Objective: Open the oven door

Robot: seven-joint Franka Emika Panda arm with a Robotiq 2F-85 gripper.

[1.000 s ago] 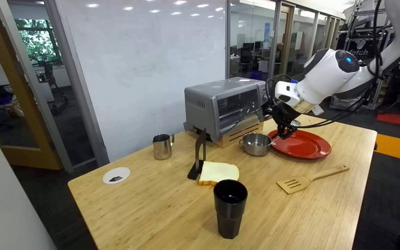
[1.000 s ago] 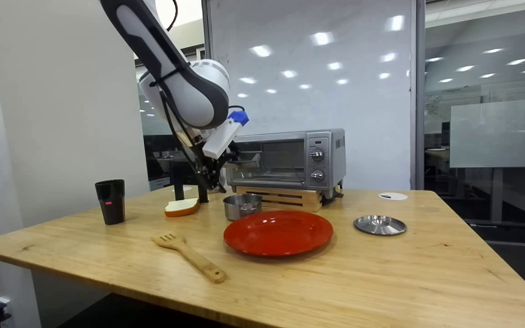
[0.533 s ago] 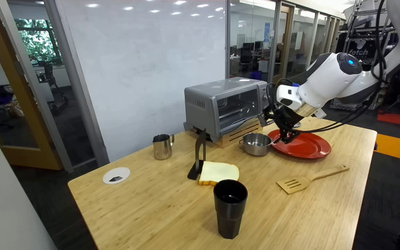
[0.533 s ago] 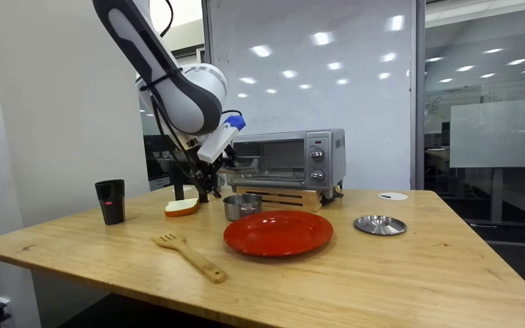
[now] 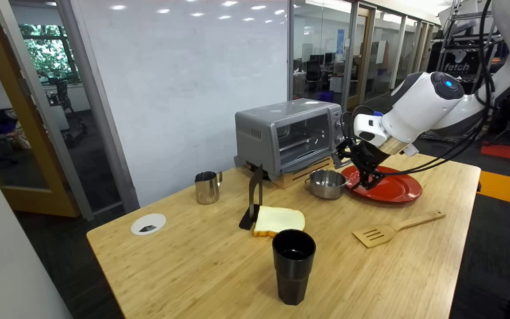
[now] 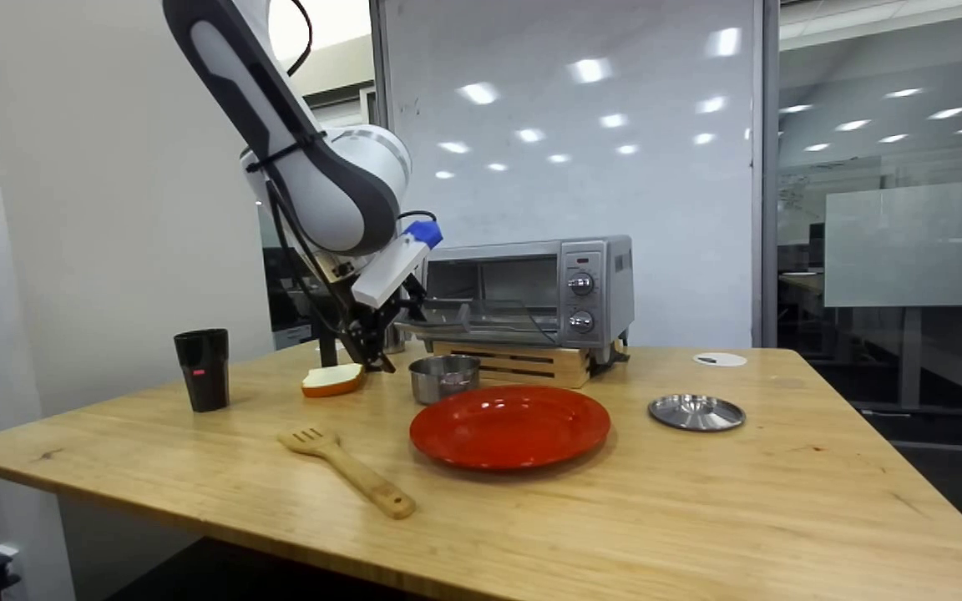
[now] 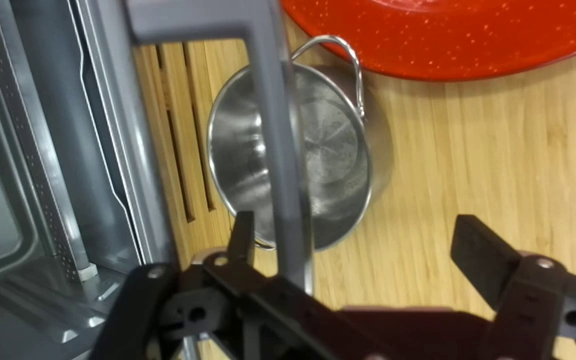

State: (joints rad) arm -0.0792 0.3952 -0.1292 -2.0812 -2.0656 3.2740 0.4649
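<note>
The silver toaster oven point(image 5: 255, 128) stands on a slatted wooden crate point(image 6: 514, 365). Its oven door point(image 6: 504, 320) is tilted outward and down, partly open, with the dark interior showing behind. The grey door handle point(image 7: 285, 165) runs between my fingers in the wrist view, close to the left finger, with a wide gap to the right finger. My gripper point(image 7: 358, 232) is open around the handle. In both exterior views the gripper point(image 5: 349, 172) point(image 6: 402, 342) is low in front of the oven; the arm hides part of the door.
A steel pot point(image 7: 328, 165) sits just below the handle, beside a red plate point(image 6: 510, 430). A wooden spatula point(image 6: 347, 472), bread slice point(image 5: 279, 220), black cup point(image 5: 294, 266), black stand point(image 5: 255, 195), steel pitcher point(image 5: 207, 188) and metal lid point(image 6: 696, 412) are on the table.
My gripper has moved down and away from the oven. The oven door and its handle have swung lower and further outward.
</note>
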